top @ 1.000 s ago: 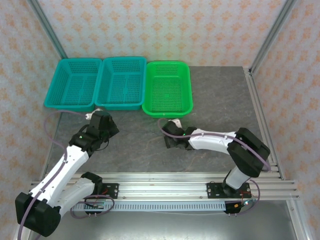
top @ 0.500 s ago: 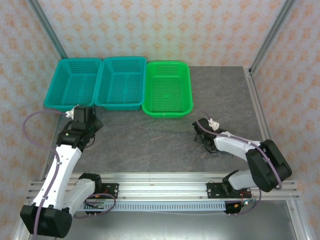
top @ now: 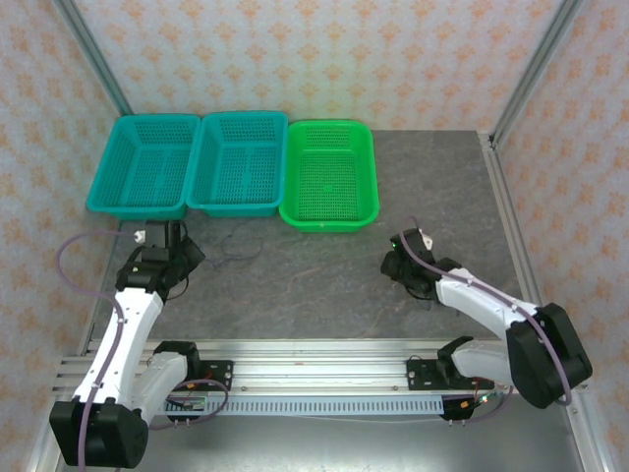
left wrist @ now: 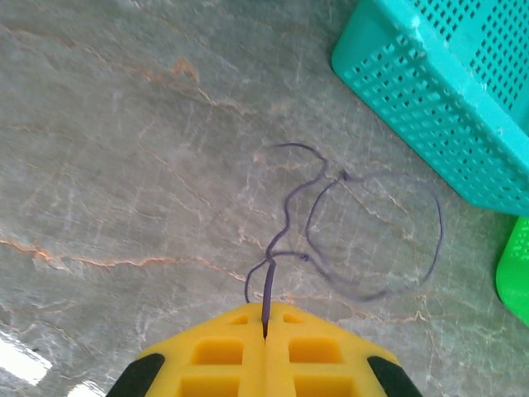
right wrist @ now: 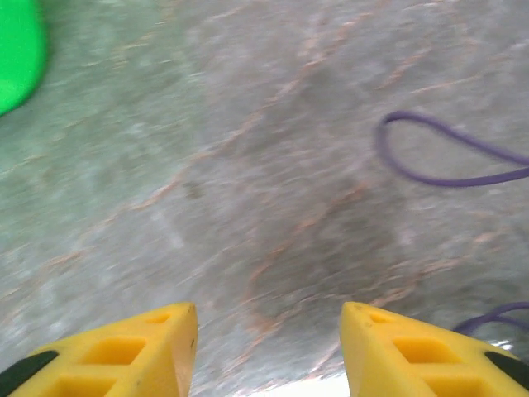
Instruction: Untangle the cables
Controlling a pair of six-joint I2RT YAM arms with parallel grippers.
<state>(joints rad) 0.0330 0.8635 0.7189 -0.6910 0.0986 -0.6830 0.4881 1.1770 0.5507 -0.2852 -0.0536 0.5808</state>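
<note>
L gripper (left wrist: 265, 318), seen from its wrist cam: yellow jaws pressed shut w/ one dark strand of the cables (left wrist: 284, 217) pinched at the tips. The rest of the thin wire runs straight out from the jaws and spreads into one loose loop and a wavy free end flat on the grey stone-look table (left wrist: 116, 165). The loop ends near the corner of a teal basket (left wrist: 430, 116) but stays apart from it. A green basket (left wrist: 517, 273) cuts in at the right edge. Bare table lies open to the left of the strand and beyond it.

R gripper (right wrist: 266, 314): jaws stand apart w/ nothing between them, only blurred bare table under and ahead. A purple cord (right wrist: 382, 145) loops on the surface to the right of the jaws; can't tell if it belongs to the arm.

From above, the L gripper (top: 195, 254) sits at the table's left side, just in front of the teal baskets. The cables (top: 234, 254) trail from it toward mid-table, just short of the middle basket's (top: 201, 192) front wall. The R gripper (top: 391, 264) is well apart from them, in front of the green basket's (top: 329, 221) right corner, w/ open table (top: 324, 295) between the two arms.
</note>
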